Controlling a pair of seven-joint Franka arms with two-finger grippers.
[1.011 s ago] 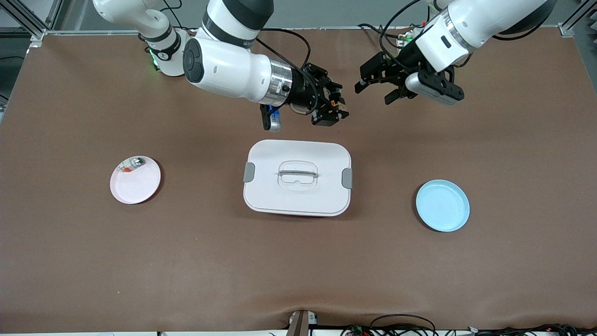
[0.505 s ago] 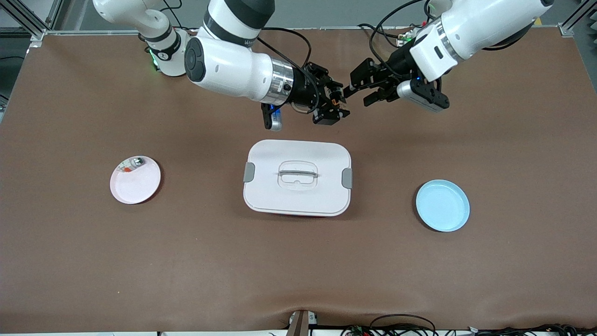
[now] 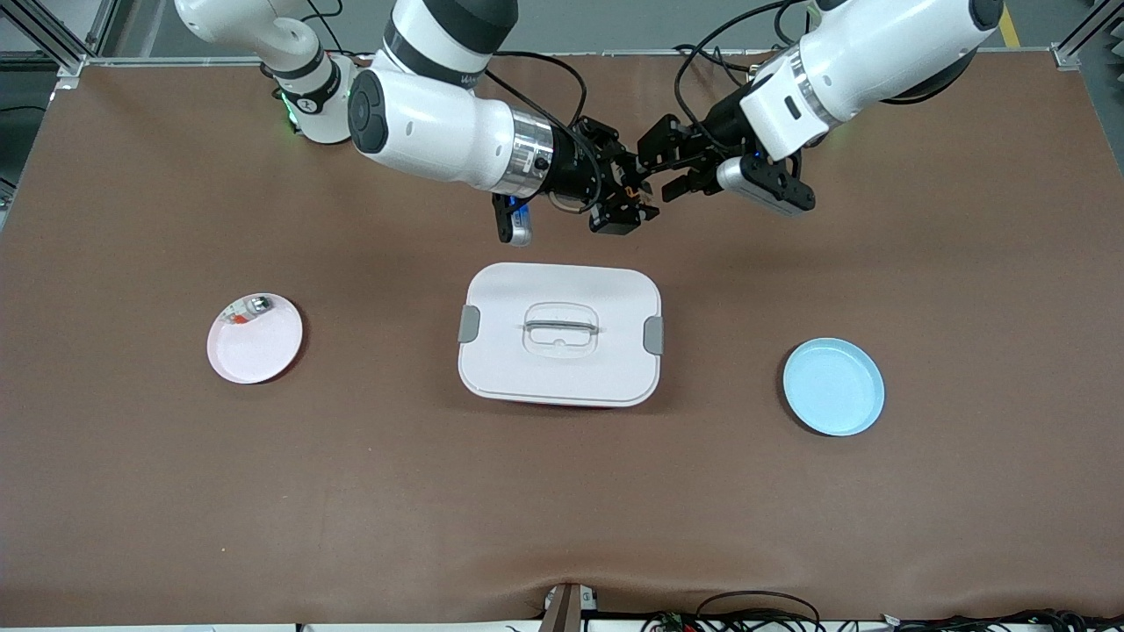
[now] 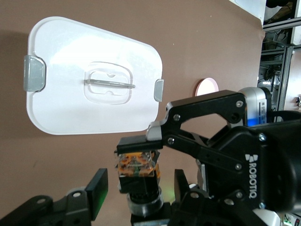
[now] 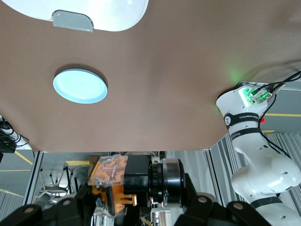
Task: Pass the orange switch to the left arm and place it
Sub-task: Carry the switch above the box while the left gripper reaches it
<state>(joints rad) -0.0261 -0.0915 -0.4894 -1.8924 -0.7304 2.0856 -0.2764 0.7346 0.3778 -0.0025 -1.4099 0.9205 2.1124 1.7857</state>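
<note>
The orange switch [image 3: 629, 188] is a small black block with orange markings, clamped in my right gripper [image 3: 634, 193], which is shut on it above the table between the box [image 3: 559, 333] and the arms' bases. My left gripper [image 3: 653, 173] is open, with a finger on each side of the switch and not touching it. In the left wrist view the switch [image 4: 138, 172] stands between my left gripper's [image 4: 139, 194] spread fingers, held from above by the right gripper's fingers [image 4: 141, 140]. In the right wrist view the switch [image 5: 123, 181] sits in the right gripper [image 5: 126, 205].
The white box with grey latches stands mid-table, nearer the front camera than both grippers. A pink plate [image 3: 255, 342] holding a small silver-and-green part [image 3: 252, 306] lies toward the right arm's end. A blue plate [image 3: 833, 387] lies toward the left arm's end.
My left gripper has moved in toward the right gripper and now straddles the switch with open fingers. The right gripper has stayed nearly still with the switch.
</note>
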